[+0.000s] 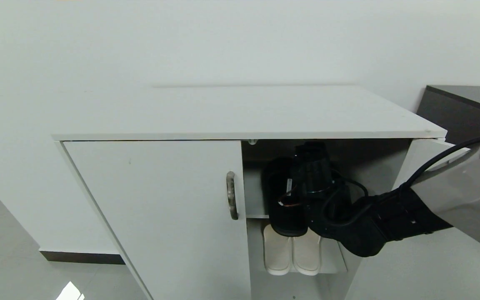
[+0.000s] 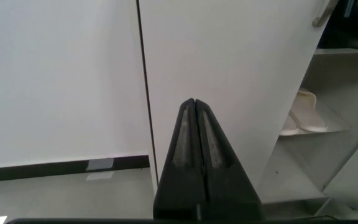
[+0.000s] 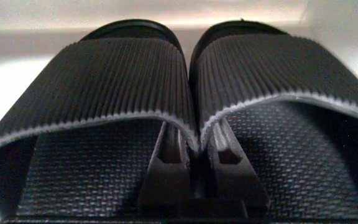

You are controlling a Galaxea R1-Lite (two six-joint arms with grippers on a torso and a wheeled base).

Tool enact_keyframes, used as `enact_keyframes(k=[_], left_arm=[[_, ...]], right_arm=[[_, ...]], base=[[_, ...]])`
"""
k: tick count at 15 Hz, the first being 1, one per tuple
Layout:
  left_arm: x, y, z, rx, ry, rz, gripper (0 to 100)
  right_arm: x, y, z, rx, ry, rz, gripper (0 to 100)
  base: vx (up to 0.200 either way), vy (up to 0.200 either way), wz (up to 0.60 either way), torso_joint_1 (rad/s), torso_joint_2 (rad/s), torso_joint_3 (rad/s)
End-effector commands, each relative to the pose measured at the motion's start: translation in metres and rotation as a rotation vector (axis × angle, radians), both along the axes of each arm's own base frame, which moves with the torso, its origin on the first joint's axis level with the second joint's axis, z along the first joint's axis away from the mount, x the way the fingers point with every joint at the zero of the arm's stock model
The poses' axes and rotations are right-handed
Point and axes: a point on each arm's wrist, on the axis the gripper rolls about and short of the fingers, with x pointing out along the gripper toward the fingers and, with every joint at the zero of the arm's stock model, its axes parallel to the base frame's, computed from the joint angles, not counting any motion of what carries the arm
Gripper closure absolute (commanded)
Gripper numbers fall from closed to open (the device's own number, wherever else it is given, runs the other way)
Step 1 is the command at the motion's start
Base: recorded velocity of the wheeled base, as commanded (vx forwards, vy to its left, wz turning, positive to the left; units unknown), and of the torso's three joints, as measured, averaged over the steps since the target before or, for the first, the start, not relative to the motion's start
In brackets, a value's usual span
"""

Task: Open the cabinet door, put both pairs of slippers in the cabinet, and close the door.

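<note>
Right claw [image 3: 194, 149] is clenched on the black slippers [image 1: 283, 200], pinching their inner straps together at the cabinet's [image 1: 240, 112] upper compartment; white slippers [image 1: 292, 254] sit paired on the lower shelf [image 1: 332, 258] just below; right door [image 1: 425, 160] open, left door [image 1: 152, 208] closed; left claw [image 2: 194, 124] pressed together, gripping nothing, near the left door.
</note>
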Motion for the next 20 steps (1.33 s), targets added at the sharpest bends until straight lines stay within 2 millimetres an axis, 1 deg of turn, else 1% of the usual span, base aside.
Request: enact_keyframes(k=[1,4,6,11,12,15,16,17,20], left_arm=[[0.0,0.0,0.0,0.0,0.001,0.0,100],[0.0,0.0,0.0,0.0,0.001,0.0,100],[0.0,0.0,0.0,0.0,0.001,0.0,100],[0.0,0.0,0.0,0.0,0.001,0.0,100],[0.0,0.0,0.0,0.0,0.001,0.0,100],[0.0,0.0,0.0,0.0,0.001,0.0,100],[0.0,0.0,0.0,0.0,0.001,0.0,100],[0.0,0.0,0.0,0.0,0.001,0.0,100],[0.0,0.0,0.0,0.0,0.001,0.0,100]], right_arm=[[0.011,-0.001,-0.007,-0.011,0.005,-0.013,100],[0.019,-0.001,-0.013,-0.013,0.012,-0.003,100],[0.024,-0.003,-0.014,-0.012,0.011,-0.001,100],[0.026,-0.002,-0.019,-0.021,0.024,0.028,100],[0.027,-0.001,-0.019,-0.02,0.023,0.028,0],[0.026,-0.002,-0.02,-0.02,0.024,0.026,0],[0.023,-0.004,-0.017,-0.021,0.024,0.027,0],[0.017,-0.006,-0.013,-0.019,0.021,0.034,0],[-0.009,-0.009,0.003,0.006,-0.003,0.087,0]], base=[[0.0,0.0,0.0,0.0,0.0,0.0],[0.0,0.0,0.0,0.0,0.0,0.0],[0.0,0.0,0.0,0.0,0.0,0.0],[0.0,0.0,0.0,0.0,0.0,0.0],[0.0,0.0,0.0,0.0,0.0,0.0],[0.0,0.0,0.0,0.0,0.0,0.0],[0.0,0.0,0.0,0.0,0.0,0.0],[0.0,0.0,0.0,0.0,0.0,0.0],[0.0,0.0,0.0,0.0,0.0,0.0]])
